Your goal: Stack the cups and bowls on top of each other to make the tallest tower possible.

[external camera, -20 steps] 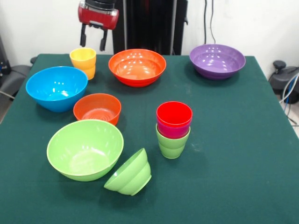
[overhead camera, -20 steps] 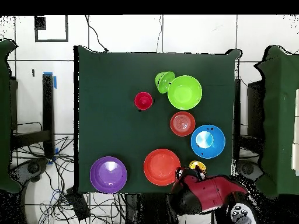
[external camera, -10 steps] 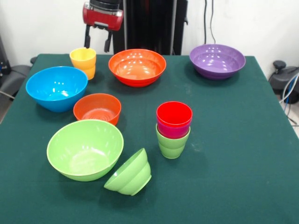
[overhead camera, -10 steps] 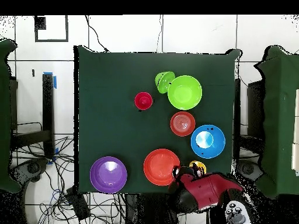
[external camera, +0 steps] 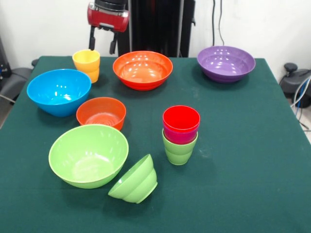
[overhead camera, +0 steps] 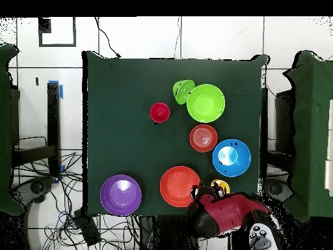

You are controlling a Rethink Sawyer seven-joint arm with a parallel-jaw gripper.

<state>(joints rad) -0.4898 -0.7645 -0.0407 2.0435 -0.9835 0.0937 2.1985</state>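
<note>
My gripper [external camera: 102, 45] [overhead camera: 203, 191] hangs open and empty above the table's far edge, just right of the yellow cup [external camera: 86, 65] [overhead camera: 220, 187] and above it. At mid-table a stack of three nested cups [external camera: 180, 134] [overhead camera: 160, 112] stands upright: light green at the bottom, magenta in it, red on top. The large bowls stand apart: blue [external camera: 59, 91] [overhead camera: 231, 157], orange [external camera: 143, 69] [overhead camera: 180, 186], purple [external camera: 226, 63] [overhead camera: 120, 194], light green [external camera: 88, 155] [overhead camera: 206, 103]. A small orange-red bowl [external camera: 101, 112] [overhead camera: 203, 138] sits upright; a small light-green bowl [external camera: 134, 180] [overhead camera: 182, 90] lies tipped on its side.
The green cloth table [external camera: 243, 160] [overhead camera: 117, 124] has open room on its right half in the front view. Cables and a chair [external camera: 296, 80] stand off the table's right side.
The gripper has moved slightly right, away from over the yellow cup. Cups and bowls have not moved.
</note>
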